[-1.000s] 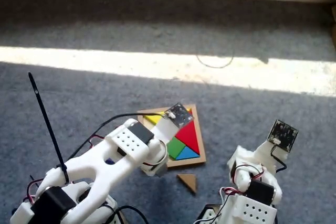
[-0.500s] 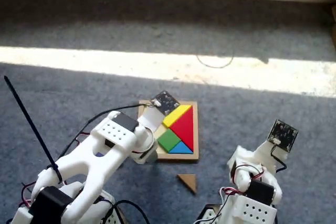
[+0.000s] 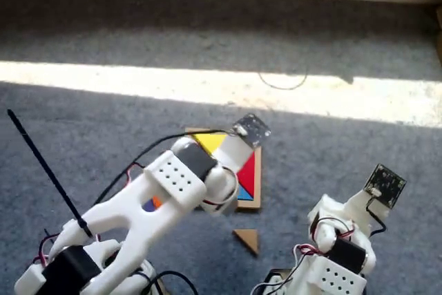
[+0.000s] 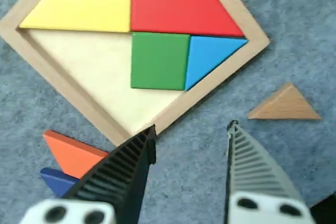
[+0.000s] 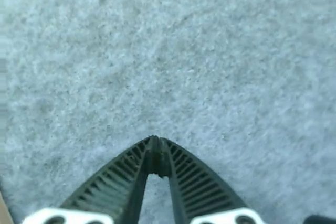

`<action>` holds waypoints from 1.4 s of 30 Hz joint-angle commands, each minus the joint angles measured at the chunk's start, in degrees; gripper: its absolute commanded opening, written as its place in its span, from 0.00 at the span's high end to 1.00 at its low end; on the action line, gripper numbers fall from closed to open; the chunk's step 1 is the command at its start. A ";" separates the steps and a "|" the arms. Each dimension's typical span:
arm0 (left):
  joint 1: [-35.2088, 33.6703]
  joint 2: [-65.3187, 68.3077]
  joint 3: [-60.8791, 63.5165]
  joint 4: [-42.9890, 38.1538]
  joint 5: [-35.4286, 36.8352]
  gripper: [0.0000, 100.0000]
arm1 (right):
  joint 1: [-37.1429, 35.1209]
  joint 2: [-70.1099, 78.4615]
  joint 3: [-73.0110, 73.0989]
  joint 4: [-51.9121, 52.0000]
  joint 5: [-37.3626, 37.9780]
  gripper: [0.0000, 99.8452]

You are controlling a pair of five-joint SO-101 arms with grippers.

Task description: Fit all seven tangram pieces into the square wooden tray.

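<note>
left fingers (image 4: pixel 131 166) apart, empty, above square wooden tray (image 4: pixel 79 77) corner | right fingers (image 5: pixel 181 174) pressed together over grey carpeted worktop (image 5: pixel 210 51) | in tray: yellow triangle (image 4: pixel 84 3), red triangle (image 4: pixel 178 3), green square (image 4: pixel 160 60), blue triangle (image 4: pixel 210 56) | outside: plain wooden triangle (image 4: pixel 283 106), orange piece (image 4: pixel 73 150), dark-blue piece (image 4: pixel 55 179)

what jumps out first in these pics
The wooden tray is about half filled: a yellow triangle, red triangle, green square and blue triangle sit in it beside bare wood. The left gripper hangs open just off the tray's corner. A plain wooden triangle, an orange piece and a dark blue piece lie outside on the grey carpet.
</note>
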 commanded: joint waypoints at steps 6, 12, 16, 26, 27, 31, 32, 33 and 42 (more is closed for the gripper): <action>13.49 0.04 -0.84 -3.87 3.16 0.73 | 4.26 -0.40 -0.92 -1.19 -0.70 1.00; 16.92 0.04 6.02 -12.75 -5.01 0.73 | 4.35 -0.40 -1.01 -1.19 -0.35 1.00; 18.86 0.04 8.48 -15.47 -7.65 0.73 | 4.44 -0.40 -1.01 -1.19 -0.35 1.00; 18.95 5.49 9.54 -22.59 -7.12 0.73 | 4.00 -0.40 -1.01 -1.19 -0.35 1.00; 18.95 7.43 7.60 -22.15 -7.12 0.73 | 3.91 -0.40 -1.01 -1.19 -0.35 1.00; 18.95 14.11 1.10 -17.93 -6.86 0.73 | 3.82 -0.40 -0.92 -1.19 -0.35 1.00; 18.95 15.52 0.04 -17.41 -5.63 0.73 | 3.82 -0.40 -0.84 -1.19 -0.35 1.00; 18.86 16.66 -0.75 -17.05 -4.22 0.73 | 3.82 -0.40 -0.84 -1.19 -0.35 1.00; 16.13 17.36 -1.36 -14.42 -3.16 0.84 | 3.82 -0.40 -0.84 -1.27 -0.35 1.00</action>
